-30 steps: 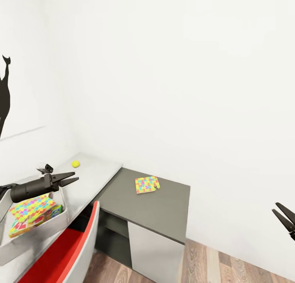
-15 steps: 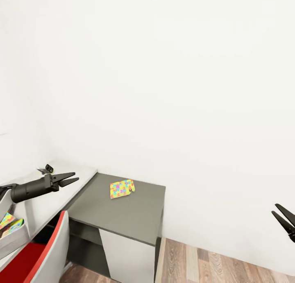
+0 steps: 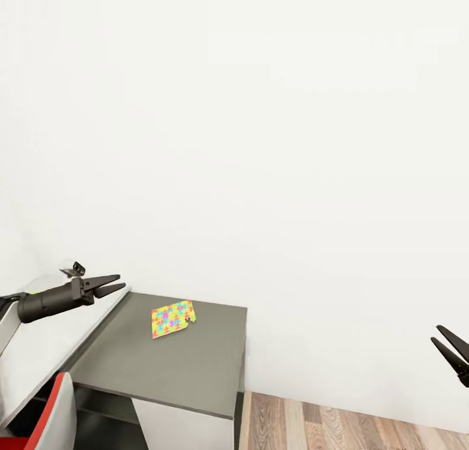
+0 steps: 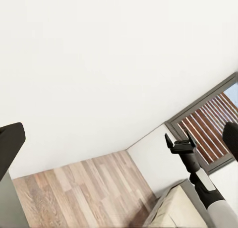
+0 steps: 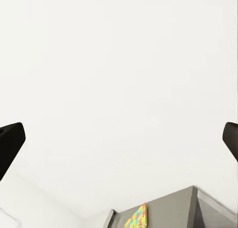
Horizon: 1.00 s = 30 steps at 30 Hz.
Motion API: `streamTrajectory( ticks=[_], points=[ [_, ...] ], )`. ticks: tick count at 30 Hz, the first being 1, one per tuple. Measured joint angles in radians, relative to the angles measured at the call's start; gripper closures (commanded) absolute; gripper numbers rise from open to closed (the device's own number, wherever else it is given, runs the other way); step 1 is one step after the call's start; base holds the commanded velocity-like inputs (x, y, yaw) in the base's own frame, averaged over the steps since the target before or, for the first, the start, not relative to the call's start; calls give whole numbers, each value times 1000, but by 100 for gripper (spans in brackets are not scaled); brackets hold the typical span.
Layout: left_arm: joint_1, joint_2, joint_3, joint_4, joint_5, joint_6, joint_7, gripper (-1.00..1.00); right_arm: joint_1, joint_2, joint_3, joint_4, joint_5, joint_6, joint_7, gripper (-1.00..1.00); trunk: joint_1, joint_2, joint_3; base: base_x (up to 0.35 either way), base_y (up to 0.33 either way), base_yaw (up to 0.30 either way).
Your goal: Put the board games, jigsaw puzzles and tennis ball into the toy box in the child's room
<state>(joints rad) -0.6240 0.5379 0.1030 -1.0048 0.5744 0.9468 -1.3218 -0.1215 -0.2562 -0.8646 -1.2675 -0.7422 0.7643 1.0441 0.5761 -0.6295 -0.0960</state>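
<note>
Grey counter (image 3: 195, 372) carries a jigsaw puzzle (image 3: 172, 318); my left claw (image 3: 112, 286) and right claw (image 3: 454, 351) hang spread, empty.

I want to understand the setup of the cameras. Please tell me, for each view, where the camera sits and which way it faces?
Head view: on the head, facing a white wall and a dark grey cabinet bearing a jigsaw puzzle; left gripper and right gripper show, both open.
Left wrist view: on the left arm, facing wood floor, bed and window; the right gripper shows.
Right wrist view: on the right arm, facing wall and cabinet.
Shared: head and right wrist views show the puzzle.
</note>
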Motion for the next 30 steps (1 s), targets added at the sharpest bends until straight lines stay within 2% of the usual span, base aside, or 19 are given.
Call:
streamTrajectory(
  ticks=[18,27,30],
  points=[
    [0,-1,-3,1,-2,2,6,-100,0,2,3,-1,7,-2,-3,-100,0,0,22,110,78,-207],
    [0,-1,-4,4,-4,2,11,-100,0,11,5,-14,8,-14,-5,-100,0,0,25,166,130,-30],
    [0,-1,-5,6,-14,3,33,-100,0,8,7,-16,9,-15,-6,-100,0,0,25,69,98,-1]
  ],
)
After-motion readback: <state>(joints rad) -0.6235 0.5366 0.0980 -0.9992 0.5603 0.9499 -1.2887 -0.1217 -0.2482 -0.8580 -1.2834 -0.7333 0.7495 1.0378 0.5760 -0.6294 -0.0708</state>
